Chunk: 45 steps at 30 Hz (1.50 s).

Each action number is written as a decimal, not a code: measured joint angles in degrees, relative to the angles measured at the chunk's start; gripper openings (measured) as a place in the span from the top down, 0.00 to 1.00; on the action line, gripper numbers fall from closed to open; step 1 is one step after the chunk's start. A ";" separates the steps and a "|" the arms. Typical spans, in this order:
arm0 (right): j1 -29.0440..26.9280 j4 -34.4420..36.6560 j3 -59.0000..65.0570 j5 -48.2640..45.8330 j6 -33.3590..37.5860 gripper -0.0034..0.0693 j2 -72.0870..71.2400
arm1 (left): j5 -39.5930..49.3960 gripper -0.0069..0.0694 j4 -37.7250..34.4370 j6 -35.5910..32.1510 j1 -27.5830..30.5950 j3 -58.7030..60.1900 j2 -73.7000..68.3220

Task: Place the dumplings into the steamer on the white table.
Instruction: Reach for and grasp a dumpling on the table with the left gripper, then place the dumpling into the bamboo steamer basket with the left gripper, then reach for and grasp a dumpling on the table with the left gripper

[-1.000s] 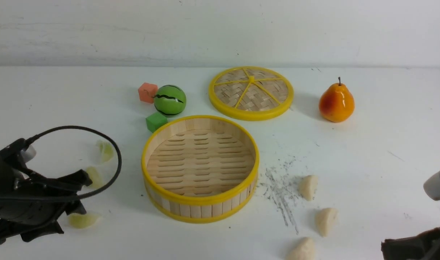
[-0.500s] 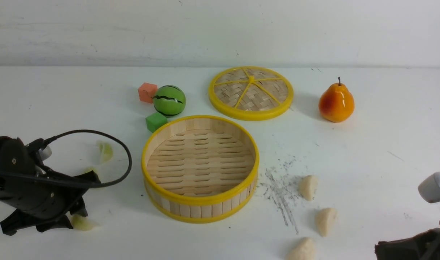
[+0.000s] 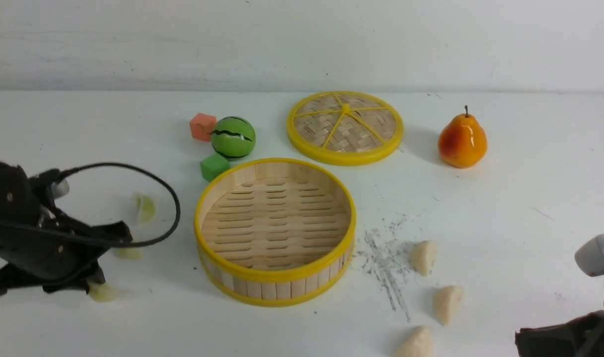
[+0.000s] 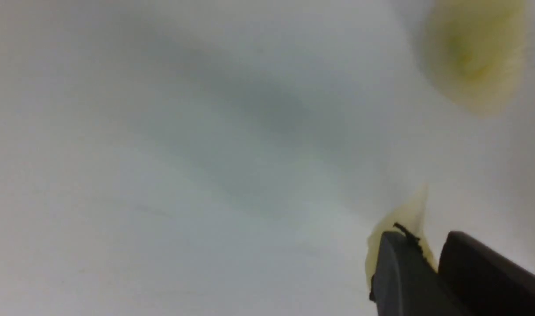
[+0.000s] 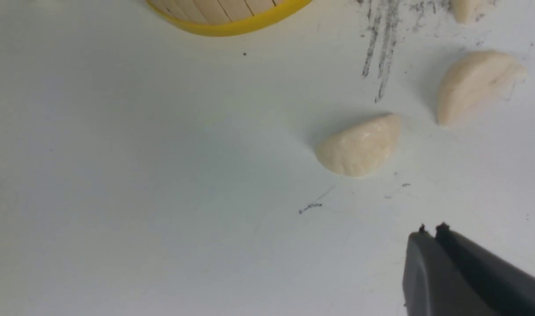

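Note:
The steamer (image 3: 274, 230) stands with nothing in it at the middle of the white table (image 3: 529, 198). My left gripper (image 3: 91, 287) (image 4: 425, 237) is low at the near left, shut on a pale green dumpling (image 3: 102, 292) (image 4: 403, 221) pinched between its fingers. Two more green dumplings (image 3: 128, 253) (image 3: 144, 207) lie beyond it; one (image 4: 473, 52) shows blurred in the left wrist view. Three cream dumplings (image 3: 423, 257) (image 3: 448, 302) (image 3: 414, 343) lie right of the steamer. My right gripper (image 3: 524, 339) (image 5: 432, 230) is shut and holds nothing, raised to the right of the nearest cream dumpling (image 5: 359, 147).
Behind the steamer lie its woven lid (image 3: 345, 126), a striped green ball (image 3: 233, 137), an orange cube (image 3: 202, 126) and a green cube (image 3: 214, 166). A pear (image 3: 462, 141) stands far right. Grey scratch marks (image 3: 388, 263) lie beside the steamer. A black cable (image 3: 173, 213) loops from my left arm.
My left gripper has dropped onto the nearest green dumpling, closed on it and drawn it slightly left and back. The right arm has barely moved.

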<state>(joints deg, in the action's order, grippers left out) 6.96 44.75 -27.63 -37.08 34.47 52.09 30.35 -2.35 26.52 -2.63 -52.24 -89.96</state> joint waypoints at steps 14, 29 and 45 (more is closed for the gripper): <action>0.00 0.11 0.00 1.24 1.46 0.91 0.00 | 10.85 0.79 -10.03 -25.56 -13.89 -28.98 -4.78; 0.00 0.25 0.00 1.38 1.64 0.90 0.00 | 12.13 0.79 11.79 -18.84 -23.92 -43.74 -29.61; 0.00 0.64 0.00 1.38 1.68 0.89 0.00 | 23.42 0.45 16.65 -7.60 -23.92 -49.48 -26.85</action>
<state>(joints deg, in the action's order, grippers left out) 6.96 45.39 -27.63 -35.70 36.15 52.09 53.77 14.30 18.92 -26.56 -101.72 -116.81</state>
